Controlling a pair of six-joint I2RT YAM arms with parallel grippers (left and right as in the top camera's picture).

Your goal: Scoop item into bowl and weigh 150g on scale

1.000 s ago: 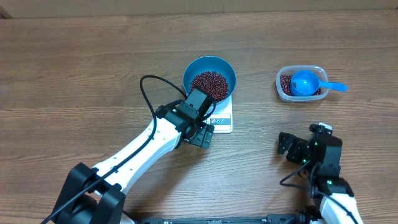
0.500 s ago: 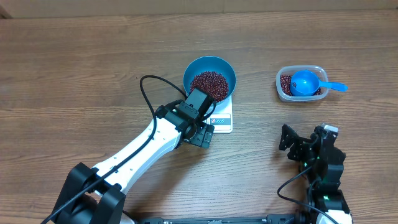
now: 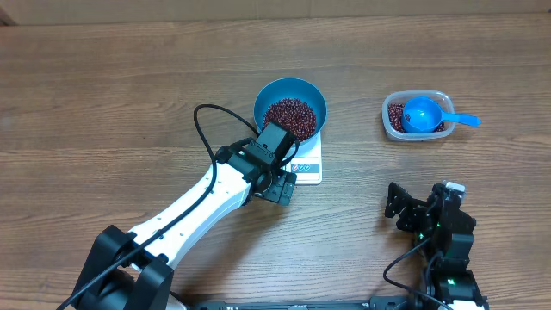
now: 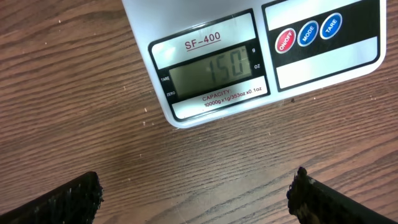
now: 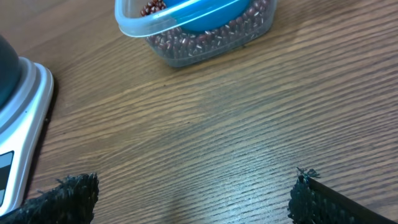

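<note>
A: Turned slightly in place on the right since a second ago; unchanged on the left. Starting from the left?
B: Spread wide, left fingers [image 4: 65, 199], gripping nothing, hovering over bare counter [image 3: 129, 86] just short of the scale [image 4: 193, 22]. 150 on the display [image 4: 211, 71].
A: And on top?
B: Sitting on the scale, bowl [image 3: 269, 93], overhanging its far edge, heaped with beans [image 3: 289, 116].
A: Further right?
B: Well apart from the scale, tub [image 3: 387, 120], more beans inside, scoop [image 3: 420, 114] resting in it, handle poking out over the right rim.
A: Then the far right?
B: Fully apart too, right fingers [image 5: 65, 196], empty, over the counter on the near side of the tub, touching nothing.
</note>
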